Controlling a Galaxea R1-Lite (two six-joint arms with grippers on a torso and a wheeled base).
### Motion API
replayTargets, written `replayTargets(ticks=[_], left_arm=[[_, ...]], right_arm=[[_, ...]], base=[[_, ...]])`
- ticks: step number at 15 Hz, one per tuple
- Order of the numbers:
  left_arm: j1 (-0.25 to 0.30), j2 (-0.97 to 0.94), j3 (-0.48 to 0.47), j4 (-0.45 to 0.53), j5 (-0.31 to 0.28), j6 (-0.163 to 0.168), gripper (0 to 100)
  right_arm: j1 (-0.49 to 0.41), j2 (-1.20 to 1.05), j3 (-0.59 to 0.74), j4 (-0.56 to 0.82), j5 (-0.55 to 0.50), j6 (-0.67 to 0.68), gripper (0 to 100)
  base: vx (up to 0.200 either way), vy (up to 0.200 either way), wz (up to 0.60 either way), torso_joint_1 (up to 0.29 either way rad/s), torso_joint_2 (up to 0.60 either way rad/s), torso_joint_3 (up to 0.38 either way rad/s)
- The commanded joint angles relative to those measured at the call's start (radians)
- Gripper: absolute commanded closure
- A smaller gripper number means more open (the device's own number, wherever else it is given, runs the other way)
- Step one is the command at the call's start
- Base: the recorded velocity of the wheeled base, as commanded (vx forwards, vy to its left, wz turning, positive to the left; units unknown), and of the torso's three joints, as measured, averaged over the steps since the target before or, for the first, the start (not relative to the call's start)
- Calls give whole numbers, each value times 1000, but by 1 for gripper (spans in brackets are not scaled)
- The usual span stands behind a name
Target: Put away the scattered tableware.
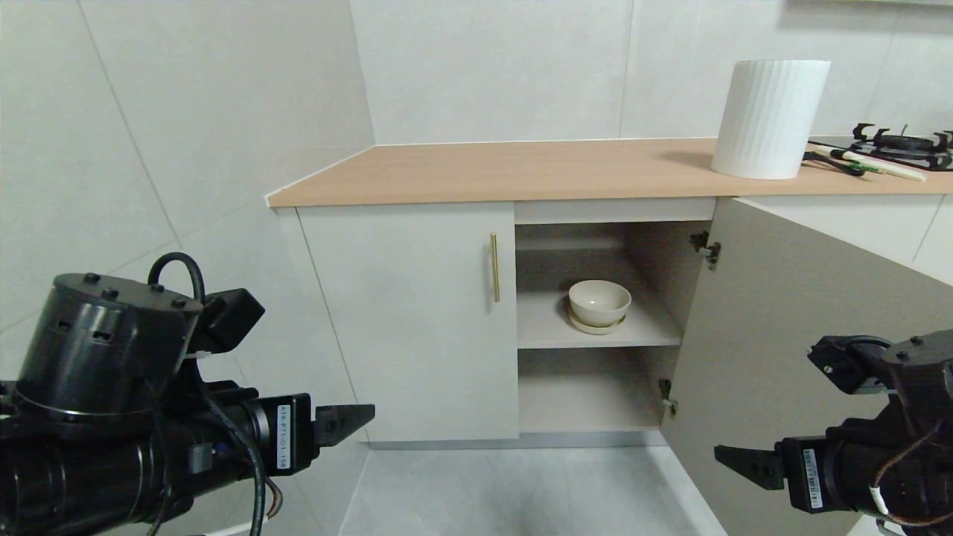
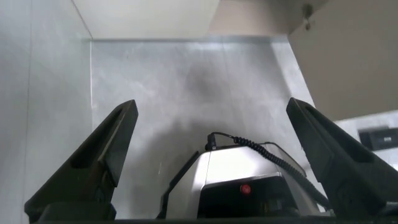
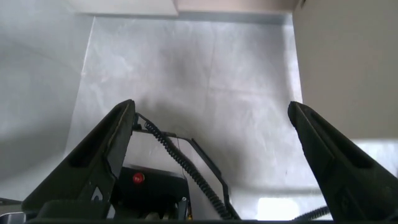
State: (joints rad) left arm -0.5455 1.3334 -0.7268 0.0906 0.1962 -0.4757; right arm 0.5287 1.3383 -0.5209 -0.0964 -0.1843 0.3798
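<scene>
- Two grippers sit low in the head view. The left gripper (image 1: 350, 424) is before the shut door (image 1: 409, 320), and the right gripper (image 1: 737, 463) is beside the open door (image 1: 782, 335). Both are well apart from the tableware.
- The bowl (image 1: 599, 300) rests on a plate (image 1: 594, 326) on the upper shelf (image 1: 543, 327) of the open compartment. The pair looks stowed, so the step in hand is probably shutting the open door or fetching the utensils (image 1: 871, 164) from the countertop (image 1: 521, 171).
- For the door, the right gripper would do best to come round to the outer face near the free edge, far from the hinges (image 1: 706, 248). It should then push along the swing's arc, with the left arm kept out of the opening.
- For a utensil, a grip at mid-handle with the jaws across the shaft should hold it level.
- Counted in the same view: one bowl, one plate, two shelves, two doors and one white ribbed container (image 1: 770, 119). The utensils lie just beside the container. There are at least two, though their number is hard to settle. One stove grate (image 1: 901, 141) lies behind them.
- In the left wrist view, the left fingers (image 2: 106, 155) are spread wide with nothing between them, over the floor tiles (image 2: 186, 74).
- In the right wrist view, the right fingers (image 3: 102, 155) likewise stand far apart and hold nothing, above the same tiles and beside the open door.
</scene>
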Motion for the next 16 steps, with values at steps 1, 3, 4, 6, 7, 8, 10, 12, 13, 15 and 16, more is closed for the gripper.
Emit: replayTargets(ticks=[1, 3, 4, 6, 7, 8, 10, 12, 13, 15, 16], left_arm=[[-1, 4, 0, 0, 0, 0, 0], [1, 6, 0, 0, 0, -1, 0], [1, 6, 0, 0, 0, -1, 0], [1, 6, 0, 0, 2, 0, 0], [1, 6, 0, -2, 2, 0, 0], [1, 6, 0, -2, 3, 0, 0], [1, 4, 0, -2, 6, 2, 0], [1, 3, 0, -3, 8, 2, 0], [1, 3, 0, -3, 8, 2, 0], [1, 3, 0, -3, 8, 2, 0], [1, 1, 0, -2, 8, 2, 0]], right_arm=[[0, 2, -1, 0, 0, -1, 0], [0, 2, -1, 0, 0, -1, 0], [0, 1, -1, 0, 0, -1, 0], [0, -2, -1, 1, 0, -1, 0], [0, -2, -1, 1, 0, -1, 0], [-1, -7, -2, 10, 0, -1, 0], [-1, -11, -5, 26, 0, -1, 0], [-1, -22, -5, 35, 0, -2, 0], [-1, -28, -13, 69, 2, -2, 0], [-1, -34, -47, 158, 3, -2, 0], [-3, -42, -61, 202, 5, -2, 0]], base=[[0, 0, 0, 0, 0, 0], [0, 0, 0, 0, 0, 0], [0, 0, 0, 0, 0, 0], [0, 0, 0, 0, 0, 0], [0, 0, 0, 0, 0, 0], [0, 0, 0, 0, 0, 0], [0, -100, 0, 4, 1, -1], [0, -200, 0, -2, 2, 2], [0, -200, 0, 2, 2, 2], [0, -200, 0, 7, 2, -7], [0, -200, 0, -2, -7, 12]])
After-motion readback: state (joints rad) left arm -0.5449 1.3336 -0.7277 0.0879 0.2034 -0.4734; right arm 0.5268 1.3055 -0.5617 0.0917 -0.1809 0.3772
